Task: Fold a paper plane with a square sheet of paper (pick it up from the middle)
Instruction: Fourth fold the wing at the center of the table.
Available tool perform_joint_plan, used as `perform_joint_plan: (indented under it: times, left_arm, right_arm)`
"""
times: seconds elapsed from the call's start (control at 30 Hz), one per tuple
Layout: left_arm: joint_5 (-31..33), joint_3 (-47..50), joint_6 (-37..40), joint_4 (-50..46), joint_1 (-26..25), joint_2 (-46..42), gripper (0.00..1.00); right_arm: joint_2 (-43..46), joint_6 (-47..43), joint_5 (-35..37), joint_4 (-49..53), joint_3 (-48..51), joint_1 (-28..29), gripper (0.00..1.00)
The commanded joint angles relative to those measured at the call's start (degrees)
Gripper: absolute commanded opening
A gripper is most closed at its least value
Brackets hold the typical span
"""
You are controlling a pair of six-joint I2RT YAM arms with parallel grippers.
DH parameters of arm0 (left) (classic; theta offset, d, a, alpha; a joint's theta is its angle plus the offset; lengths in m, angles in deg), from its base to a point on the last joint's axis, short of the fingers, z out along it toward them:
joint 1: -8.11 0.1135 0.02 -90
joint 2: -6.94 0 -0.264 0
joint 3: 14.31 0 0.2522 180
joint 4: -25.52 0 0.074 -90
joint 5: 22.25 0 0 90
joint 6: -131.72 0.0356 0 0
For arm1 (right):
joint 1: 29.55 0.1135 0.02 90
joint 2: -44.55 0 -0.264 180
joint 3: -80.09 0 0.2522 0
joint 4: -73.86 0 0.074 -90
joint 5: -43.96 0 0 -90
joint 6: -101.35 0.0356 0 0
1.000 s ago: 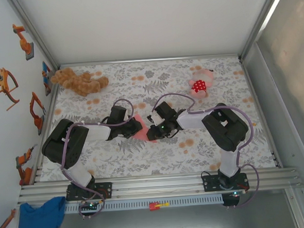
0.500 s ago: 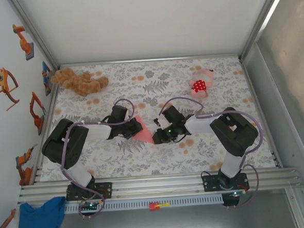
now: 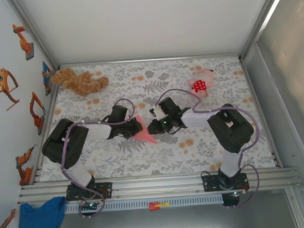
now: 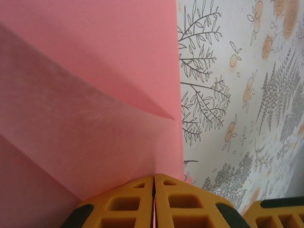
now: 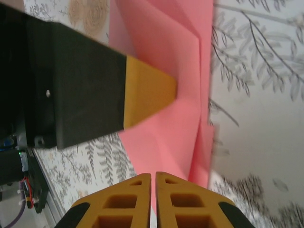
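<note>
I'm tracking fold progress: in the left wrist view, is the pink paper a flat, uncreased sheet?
No, the sheet of paper shows overlapping folded flaps with diagonal fold edges running across it.

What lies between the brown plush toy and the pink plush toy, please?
Bare floral tablecloth separates brown plush toy and pink plush toy, per the top view.

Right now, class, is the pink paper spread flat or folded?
Folded: the paper forms a pointed triangle in the top view, and the left wrist view shows overlapping creased flaps.
</note>
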Motion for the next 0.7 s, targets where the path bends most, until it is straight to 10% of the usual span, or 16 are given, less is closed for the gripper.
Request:
perform_joint_plan:
  times: [0.0,0.67]
  left_arm:
    - [1.0,-0.4,1.3,-4.2,0.2,1.6,0.09]
    - [4.5,-1.9,-0.2,-11.2,0.3,3.0,0.08]
  right_arm:
    - [-2.5,-2.2,-0.6,3.6,-2.8,1.2,0.09]
    - [3.0,-6.3,1.2,14.1,8.5,1.5,0.04]
